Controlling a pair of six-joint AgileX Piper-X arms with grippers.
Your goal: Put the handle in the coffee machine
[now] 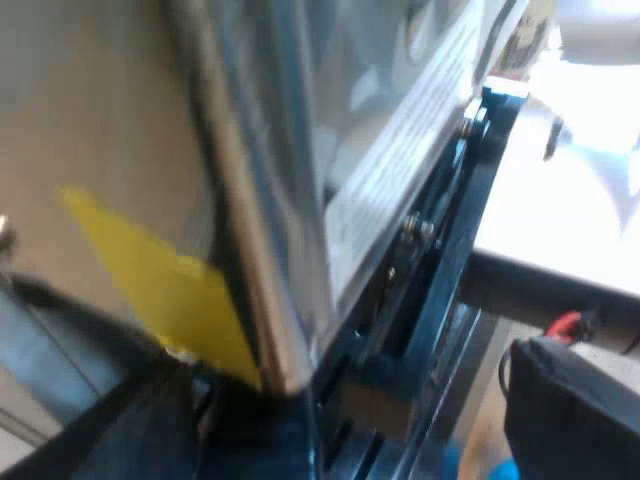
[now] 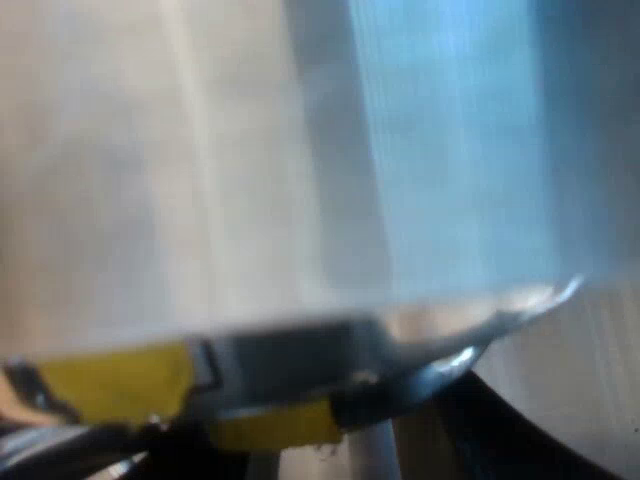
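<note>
**Inspector:** While we are on the left wrist view, what is noted?

**Examiner:** The espresso machine (image 1: 270, 200) stands close before the left hand (image 1: 335, 425). Its shiny metal corner edge runs from eleven o'clock down to six. A yellow label (image 1: 170, 290) lies on the pale side panel and touches that edge. A black bolted frame (image 1: 450, 250) runs along a ribbed metal panel (image 1: 400, 170). A white surface (image 1: 570, 200) lies at two o'clock from the hand. A small red piece (image 1: 568, 323) sits near that surface's edge. Whether it is the handle's end, I cannot tell. Whether the hand is open or closed, I cannot tell.

**Inspector:** And the right wrist view?

**Examiner:** A curved metal rim (image 2: 470, 345) crosses close over the right hand (image 2: 300, 450), with yellow patches (image 2: 120, 385) along it. Whether that rim belongs to the handle's holder, I cannot tell, so the handle's place is undetermined. The state of this hand cannot be told either.
</note>
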